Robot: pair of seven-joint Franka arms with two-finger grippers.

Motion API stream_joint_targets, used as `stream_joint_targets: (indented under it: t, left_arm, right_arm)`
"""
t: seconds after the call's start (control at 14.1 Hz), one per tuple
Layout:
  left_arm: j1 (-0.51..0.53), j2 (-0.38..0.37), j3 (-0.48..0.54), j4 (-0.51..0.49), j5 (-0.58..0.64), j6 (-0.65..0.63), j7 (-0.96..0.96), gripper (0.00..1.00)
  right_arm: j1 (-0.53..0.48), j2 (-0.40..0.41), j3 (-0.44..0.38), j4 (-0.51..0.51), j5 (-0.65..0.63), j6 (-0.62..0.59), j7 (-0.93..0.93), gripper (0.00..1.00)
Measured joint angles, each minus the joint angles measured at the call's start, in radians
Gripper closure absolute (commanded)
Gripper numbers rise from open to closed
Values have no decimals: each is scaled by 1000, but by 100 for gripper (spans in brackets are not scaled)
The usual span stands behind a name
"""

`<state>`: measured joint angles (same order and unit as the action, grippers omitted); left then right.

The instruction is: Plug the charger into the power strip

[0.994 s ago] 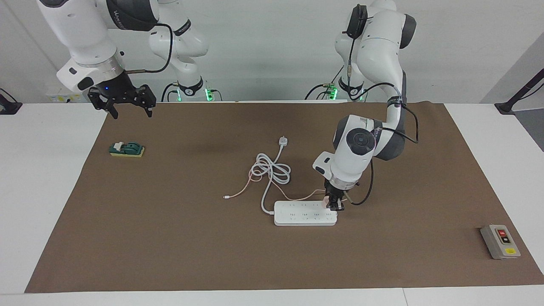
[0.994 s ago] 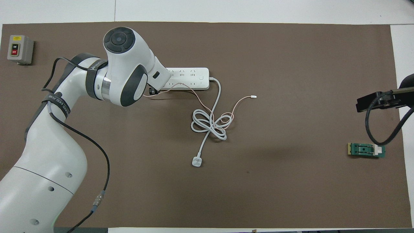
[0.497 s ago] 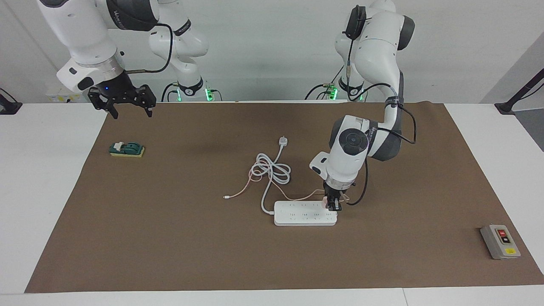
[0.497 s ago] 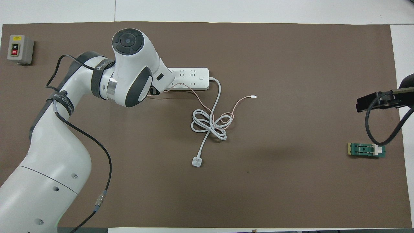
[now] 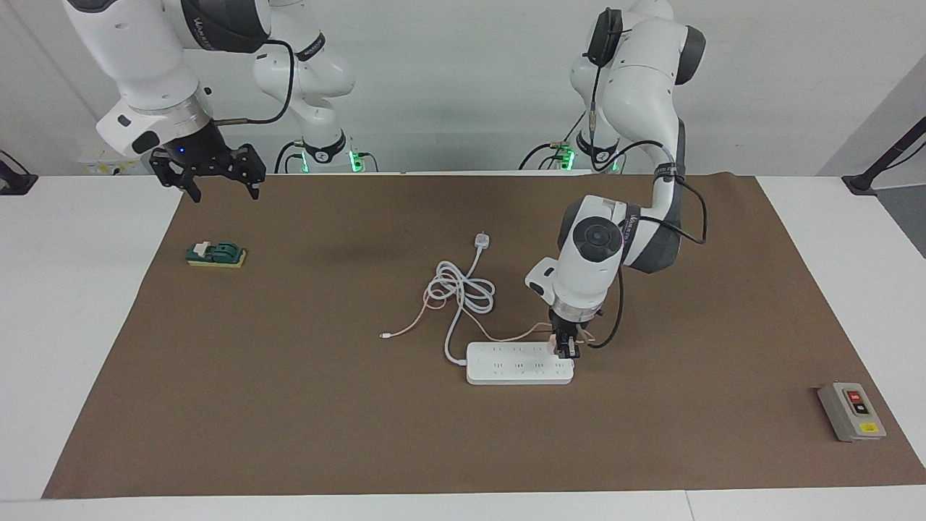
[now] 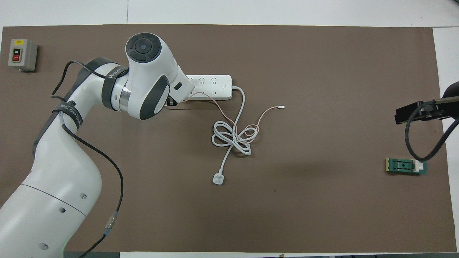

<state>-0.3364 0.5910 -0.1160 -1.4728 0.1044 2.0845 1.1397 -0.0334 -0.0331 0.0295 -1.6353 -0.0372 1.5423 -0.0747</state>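
Overhead view: coiled cord (image 6: 233,136) beside power strip (image 6: 211,86)

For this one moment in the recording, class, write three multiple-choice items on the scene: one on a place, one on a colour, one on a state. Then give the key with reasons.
1. Where is the left pincer?
A. over the grey button box
B. at the power strip's end toward the left arm
C. over the green switch

2. What colour is the charger's cable?
A. pale pink
B. black
C. blue

3. How is the right pincer?
A. shut on a plug
B. shut on the cable
C. open, holding nothing

Key: B, it stands at that end of the strip; A, a thin pink line runs from the pincer; C, its fingers are spread, nothing between them.
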Motion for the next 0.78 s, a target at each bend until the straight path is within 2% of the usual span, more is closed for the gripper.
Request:
stream_joint_targets:
  t: [0.07, 0.14, 0.21, 0.28, 0.78]
  left_arm:
    - [0, 0, 0, 0, 0, 0, 0, 100]
    - [0, 0, 0, 0, 0, 0, -1, 90]
    - [0, 0, 0, 0, 0, 1, -2, 18]
    - [1, 0, 0, 0, -1, 1, -2, 0]
    - [36, 3, 19, -8, -14, 59, -3, 0]
  right_arm:
    - [0, 0, 0, 0, 0, 0, 0, 0]
    - [0, 0, 0, 0, 0, 0, 0, 0]
    - [0, 0, 0, 0, 0, 0, 0, 0]
    - [0, 0, 0, 0, 0, 0, 0, 0]
    - [0, 0, 0, 1, 0, 0, 0, 0]
